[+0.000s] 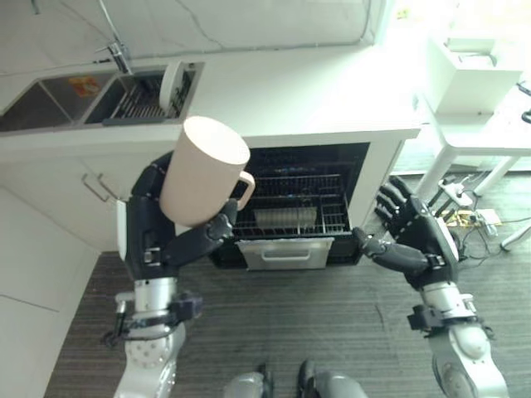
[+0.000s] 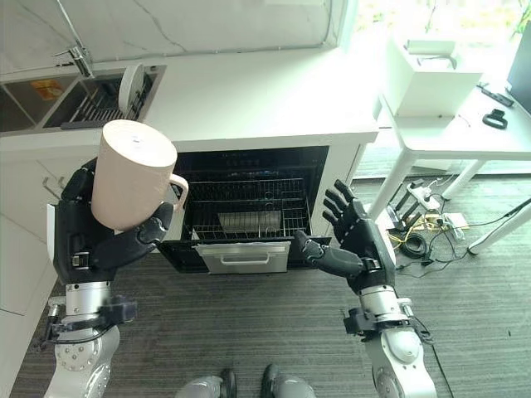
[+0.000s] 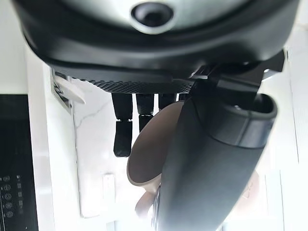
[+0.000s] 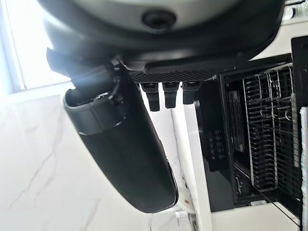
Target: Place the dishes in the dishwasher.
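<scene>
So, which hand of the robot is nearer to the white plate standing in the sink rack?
The left hand. It holds a beige mug just below the white plate, in front of the counter; the right hand, open, is far across, beside the open dishwasher.

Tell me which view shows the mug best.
The left eye view: the whole mug, handle included, upside down in the left robot hand. The right eye view shows nearly the same. The left wrist view shows part of its rim behind the thumb.

a white box [image 2: 428,76] sits on a white side table [image 2: 465,137] beside the counter [image 2: 265,95].
</scene>
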Motion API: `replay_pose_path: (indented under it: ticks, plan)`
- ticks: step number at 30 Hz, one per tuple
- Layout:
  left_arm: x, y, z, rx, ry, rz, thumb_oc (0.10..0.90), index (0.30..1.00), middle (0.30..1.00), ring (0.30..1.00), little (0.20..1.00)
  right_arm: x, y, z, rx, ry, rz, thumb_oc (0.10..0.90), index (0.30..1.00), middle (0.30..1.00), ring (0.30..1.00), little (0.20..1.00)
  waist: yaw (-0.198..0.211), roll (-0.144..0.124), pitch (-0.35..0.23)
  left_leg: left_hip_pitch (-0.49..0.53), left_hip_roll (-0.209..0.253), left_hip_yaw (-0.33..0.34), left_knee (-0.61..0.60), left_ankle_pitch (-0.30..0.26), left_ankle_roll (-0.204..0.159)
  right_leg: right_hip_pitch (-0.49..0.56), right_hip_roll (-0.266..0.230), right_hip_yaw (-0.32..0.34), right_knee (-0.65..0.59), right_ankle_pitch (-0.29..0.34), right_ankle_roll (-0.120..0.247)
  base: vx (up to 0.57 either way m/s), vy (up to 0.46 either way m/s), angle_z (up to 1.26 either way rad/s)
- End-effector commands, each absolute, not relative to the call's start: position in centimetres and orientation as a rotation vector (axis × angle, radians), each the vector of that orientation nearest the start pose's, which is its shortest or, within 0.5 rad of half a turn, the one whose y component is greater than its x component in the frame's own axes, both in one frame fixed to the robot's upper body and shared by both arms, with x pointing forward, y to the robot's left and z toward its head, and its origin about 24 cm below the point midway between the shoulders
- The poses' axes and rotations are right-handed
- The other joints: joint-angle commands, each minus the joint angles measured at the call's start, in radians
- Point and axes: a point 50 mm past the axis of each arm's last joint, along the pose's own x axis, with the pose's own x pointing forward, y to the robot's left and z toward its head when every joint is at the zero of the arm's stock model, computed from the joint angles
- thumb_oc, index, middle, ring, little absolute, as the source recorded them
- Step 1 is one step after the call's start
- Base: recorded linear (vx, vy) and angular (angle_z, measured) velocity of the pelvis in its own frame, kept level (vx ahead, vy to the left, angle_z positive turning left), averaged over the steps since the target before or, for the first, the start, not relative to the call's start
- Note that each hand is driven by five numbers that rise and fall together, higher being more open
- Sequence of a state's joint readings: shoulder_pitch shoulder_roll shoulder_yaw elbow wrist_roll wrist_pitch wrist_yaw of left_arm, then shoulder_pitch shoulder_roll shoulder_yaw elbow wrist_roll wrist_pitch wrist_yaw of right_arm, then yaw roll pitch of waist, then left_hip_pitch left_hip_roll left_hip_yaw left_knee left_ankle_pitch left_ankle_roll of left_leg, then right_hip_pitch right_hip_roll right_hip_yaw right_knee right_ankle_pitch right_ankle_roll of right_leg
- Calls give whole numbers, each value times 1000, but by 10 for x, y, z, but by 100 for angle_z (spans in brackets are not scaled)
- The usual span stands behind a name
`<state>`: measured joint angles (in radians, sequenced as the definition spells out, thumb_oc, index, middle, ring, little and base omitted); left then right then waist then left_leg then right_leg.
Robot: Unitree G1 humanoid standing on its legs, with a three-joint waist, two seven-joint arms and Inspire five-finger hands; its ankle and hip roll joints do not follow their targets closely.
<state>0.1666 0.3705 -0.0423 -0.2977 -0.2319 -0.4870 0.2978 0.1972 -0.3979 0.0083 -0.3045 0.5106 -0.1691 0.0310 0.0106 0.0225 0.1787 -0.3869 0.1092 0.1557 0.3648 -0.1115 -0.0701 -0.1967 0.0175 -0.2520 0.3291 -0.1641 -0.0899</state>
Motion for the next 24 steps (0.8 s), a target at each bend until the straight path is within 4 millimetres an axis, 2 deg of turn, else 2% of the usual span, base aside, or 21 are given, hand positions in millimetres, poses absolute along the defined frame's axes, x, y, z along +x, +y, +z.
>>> replay_pose_path:
  ticks: [1,5,9,13,15,16,17,18,19,21,22,24]
  plan:
    - [195,209,172,-36,-926,164,400,300,300,300,300,210,-205,146,63,-540,135,800,900,900,900,900,15,1,-61,13,16,5,-65,82,-1,104,-40,60,-29,-81,126,206,115,-35]
    - [195,212,173,-34,-932,176,400,300,300,300,300,206,-209,146,59,-552,139,800,900,900,900,900,12,-3,-67,26,25,17,-65,66,11,123,-60,49,-29,-89,133,188,157,-42]
    - [195,212,176,-29,-955,163,400,300,300,300,300,201,-211,147,69,-558,132,800,900,900,900,900,26,-24,-80,38,-2,13,-65,53,33,162,-89,44,-29,-89,155,251,185,-17]
    - [196,209,180,-12,-959,122,400,300,300,300,300,204,-208,148,114,-566,99,800,900,900,900,900,61,-48,-94,44,-35,1,-65,41,67,209,-115,28,-29,-76,192,221,168,5]
    - [196,211,181,-5,-953,115,400,300,300,300,300,204,-207,147,143,-560,95,800,900,900,900,900,63,-59,-99,58,-54,-1,-65,23,86,246,-121,27,-29,-16,224,145,138,6]
    - [196,211,181,-5,-953,114,400,300,300,300,300,204,-207,147,146,-559,93,800,900,900,900,900,63,-56,-102,55,-53,-4,-65,25,88,249,-115,28,-29,5,226,142,174,7]
    - [196,210,181,-1,-950,101,400,300,300,300,300,203,-205,145,164,-548,90,800,900,900,900,900,63,-63,-106,63,-74,-12,-65,7,105,258,-116,41,48,79,249,82,173,8]
    - [196,209,181,4,-950,94,400,300,300,300,300,203,-204,144,177,-543,93,800,900,900,900,900,64,-51,-108,63,-70,-24,-65,2,112,232,-106,47,135,121,252,97,212,8]
    - [196,208,180,11,-951,91,400,300,300,300,300,203,-203,142,188,-535,92,800,900,900,900,900,62,-44,-106,71,-70,-33,-65,-7,117,187,-109,55,228,133,254,25,117,16]
    - [196,208,180,11,-951,91,400,300,300,300,300,203,-203,142,188,-535,92,800,900,900,900,900,64,-47,-110,67,-72,-30,-65,-7,118,175,-113,59,240,128,254,72,28,13]
    - [199,210,181,3,-939,119,400,300,300,300,300,207,-197,136,189,-489,111,800,900,900,900,900,58,-43,-90,104,-73,-43,-65,-20,110,110,-142,19,150,75,224,150,-77,-8]
    - [201,211,185,18,-954,128,400,300,300,300,300,208,-196,137,201,-495,119,800,900,900,900,900,56,-49,-84,111,-60,-53,-65,-17,95,123,-160,-11,-5,78,215,94,-242,-40]
